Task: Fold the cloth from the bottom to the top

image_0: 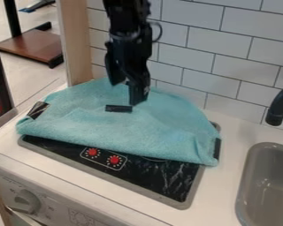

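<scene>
Jaws parted, pointing down. Black gripper (126, 94) near-vertical at upper middle of teal towel (150, 128); contact unclear. Arm (127, 17) hangs from top edge before tiled wall (200, 46). Towel lies across back of black stovetop (158, 176) on white worktop (227, 176).

Arm (127, 17): black from the top edge down, with hardly any sheen
Upper section: broad and blocky, built of stacked angular parts
Outline: uneven, notched and bumpy along both sides
Cable (160, 32): thin and dark, bowed out in a rounded loop on the picture's right side
Gripper (126, 92): black as well, bulky above, narrowing to slim, straight-edged lower parts
Lower end: blunt, squared off
Screws and joints: too dark to make out singly
</scene>
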Available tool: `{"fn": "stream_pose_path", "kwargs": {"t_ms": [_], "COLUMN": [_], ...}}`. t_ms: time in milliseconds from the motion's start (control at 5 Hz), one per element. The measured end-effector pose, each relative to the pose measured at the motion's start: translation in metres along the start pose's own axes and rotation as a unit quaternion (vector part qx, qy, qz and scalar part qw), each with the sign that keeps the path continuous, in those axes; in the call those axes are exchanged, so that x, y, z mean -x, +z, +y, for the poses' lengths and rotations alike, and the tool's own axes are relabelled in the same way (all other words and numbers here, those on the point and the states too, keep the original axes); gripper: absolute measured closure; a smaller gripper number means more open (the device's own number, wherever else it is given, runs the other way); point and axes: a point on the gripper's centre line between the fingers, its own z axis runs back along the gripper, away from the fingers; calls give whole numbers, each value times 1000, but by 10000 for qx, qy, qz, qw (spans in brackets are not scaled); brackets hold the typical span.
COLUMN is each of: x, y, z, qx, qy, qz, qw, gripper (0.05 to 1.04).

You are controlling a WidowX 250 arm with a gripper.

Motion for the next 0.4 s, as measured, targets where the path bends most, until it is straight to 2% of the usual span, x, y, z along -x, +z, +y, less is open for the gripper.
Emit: {"fn": "stream_pose_path", "kwargs": {"t_ms": [200, 400], "x": [14, 14], "y": [11, 12], "z": [1, 2], "qx": [101, 95], "qy": [60, 60], "qz": [-48, -53], "qw": [9999, 9999], "gripper": [84, 84]}}
